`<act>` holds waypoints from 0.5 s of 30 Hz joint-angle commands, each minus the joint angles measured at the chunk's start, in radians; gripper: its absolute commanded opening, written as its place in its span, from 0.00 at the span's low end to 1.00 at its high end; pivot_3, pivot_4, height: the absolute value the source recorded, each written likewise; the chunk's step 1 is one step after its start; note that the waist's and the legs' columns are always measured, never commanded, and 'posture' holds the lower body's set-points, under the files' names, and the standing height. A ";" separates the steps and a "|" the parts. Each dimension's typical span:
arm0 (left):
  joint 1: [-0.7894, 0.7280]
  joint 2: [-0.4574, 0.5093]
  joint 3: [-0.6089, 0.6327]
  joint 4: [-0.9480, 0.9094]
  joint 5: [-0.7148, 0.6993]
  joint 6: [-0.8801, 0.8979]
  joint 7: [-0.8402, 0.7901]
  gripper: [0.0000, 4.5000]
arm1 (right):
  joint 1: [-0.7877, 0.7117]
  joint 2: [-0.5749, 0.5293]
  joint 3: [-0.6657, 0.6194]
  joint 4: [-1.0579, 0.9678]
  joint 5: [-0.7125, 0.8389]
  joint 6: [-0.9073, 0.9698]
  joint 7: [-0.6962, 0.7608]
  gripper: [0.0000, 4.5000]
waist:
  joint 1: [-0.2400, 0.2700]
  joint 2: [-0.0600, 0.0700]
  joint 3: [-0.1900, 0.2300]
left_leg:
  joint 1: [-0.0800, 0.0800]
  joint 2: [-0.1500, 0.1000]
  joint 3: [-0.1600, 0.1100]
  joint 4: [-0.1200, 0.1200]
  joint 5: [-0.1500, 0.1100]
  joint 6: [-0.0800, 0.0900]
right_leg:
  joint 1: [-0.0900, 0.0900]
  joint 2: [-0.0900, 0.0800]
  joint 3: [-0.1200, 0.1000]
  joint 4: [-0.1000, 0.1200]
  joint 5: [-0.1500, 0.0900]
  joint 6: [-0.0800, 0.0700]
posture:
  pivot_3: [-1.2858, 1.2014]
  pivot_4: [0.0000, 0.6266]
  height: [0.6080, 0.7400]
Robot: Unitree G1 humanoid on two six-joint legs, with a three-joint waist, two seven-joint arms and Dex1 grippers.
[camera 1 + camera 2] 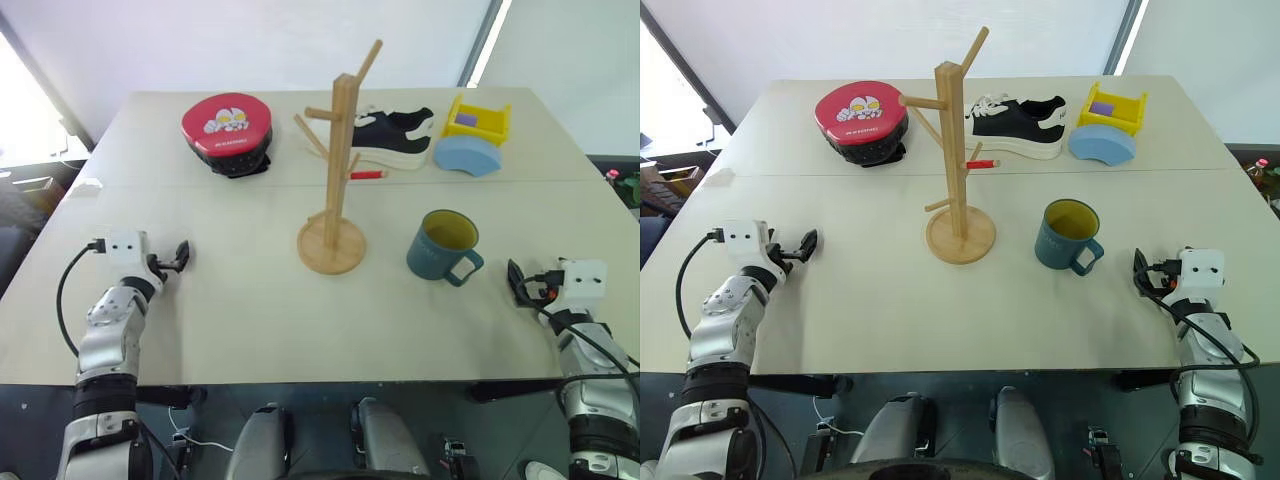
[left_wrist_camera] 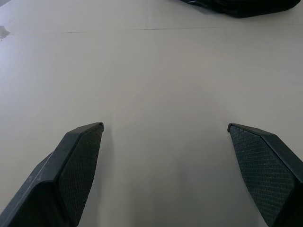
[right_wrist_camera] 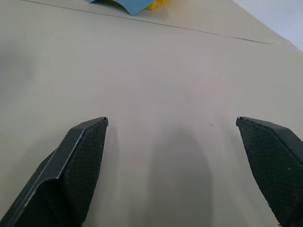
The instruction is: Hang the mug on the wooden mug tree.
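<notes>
- I see the pale worktop (image 1: 230, 320) filling the scene, with a seam running across it behind the tree's base.
- The wooden mug tree (image 1: 336, 170) stands upright near the middle, all its pegs bare.
- A black-and-white sneaker (image 1: 395, 138) lies behind the tree, beside a red round case (image 1: 227, 128) further left.
- The light blue curved block (image 1: 467, 156) and a yellow toy frame (image 1: 478, 119) sit at the far right.
- The mug (image 1: 443, 246) stands upright on the worktop to the right of the tree's base, apart from it, handle turned toward me and to the right.
- My left gripper (image 1: 178, 258) hovers released over bare worktop, well left of the tree.
- My right gripper (image 1: 516, 281) is released too, jaws wide, near the mug's right but not touching it.
- One of the tree's pegs has a red end.
</notes>
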 commanded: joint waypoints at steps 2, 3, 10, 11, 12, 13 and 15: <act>0.019 0.013 0.021 -0.058 -0.016 -0.009 -0.013 1.00 | 0.004 -0.004 -0.021 -0.011 0.015 -0.030 0.009 1.00 | 0.000 0.000 0.000 | 0.000 0.000 0.000 0.000 0.000 0.000 | 0.000 0.000 0.000 0.000 0.000 0.000 | 0.52 0.24 0.96; 0.023 0.012 0.021 -0.065 -0.018 -0.007 -0.014 1.00 | 0.005 -0.002 -0.020 -0.011 0.016 -0.031 0.011 1.00 | 0.000 0.000 0.000 | 0.000 0.000 0.000 0.000 0.000 0.000 | 0.000 0.000 0.000 0.000 0.000 0.000 | 0.52 0.24 0.96; 0.041 0.011 -0.006 -0.093 -0.017 0.012 -0.042 1.00 | 0.017 0.013 -0.020 -0.024 0.024 -0.041 0.018 1.00 | 0.000 0.000 0.000 | 0.000 0.000 0.000 0.000 0.000 0.000 | 0.000 0.000 0.000 0.000 0.000 0.000 | 0.52 0.24 0.96; 0.040 0.009 -0.010 -0.097 -0.023 0.011 -0.055 1.00 | 0.021 0.015 -0.021 -0.032 0.027 -0.041 0.017 1.00 | 0.000 0.000 0.000 | 0.000 0.000 0.000 0.000 0.000 0.000 | 0.000 0.000 0.000 0.000 0.000 0.000 | 0.52 0.24 0.96; 0.039 0.007 -0.013 -0.101 -0.026 0.010 -0.064 1.00 | 0.025 0.016 -0.021 -0.037 0.029 -0.041 0.016 1.00 | 0.000 0.000 0.000 | 0.000 0.000 0.000 0.000 0.000 0.000 | 0.000 -0.001 0.000 0.000 0.000 0.000 | 0.52 0.24 0.96; 0.039 0.006 -0.014 -0.103 -0.028 0.011 -0.071 1.00 | 0.026 0.016 -0.021 -0.040 0.030 -0.041 0.015 1.00 | 0.000 0.000 0.000 | 0.000 0.000 0.000 0.000 0.000 0.000 | 0.000 -0.001 0.000 0.000 0.000 0.000 | 0.52 0.24 0.96; 0.040 0.005 -0.038 -0.124 -0.030 0.004 -0.111 1.00 | 0.041 0.020 -0.026 -0.058 0.038 -0.041 0.012 1.00 | 0.000 0.000 0.000 | 0.000 0.000 0.000 0.000 0.000 0.000 | 0.000 -0.001 0.000 0.000 0.000 0.000 | 0.52 0.24 0.96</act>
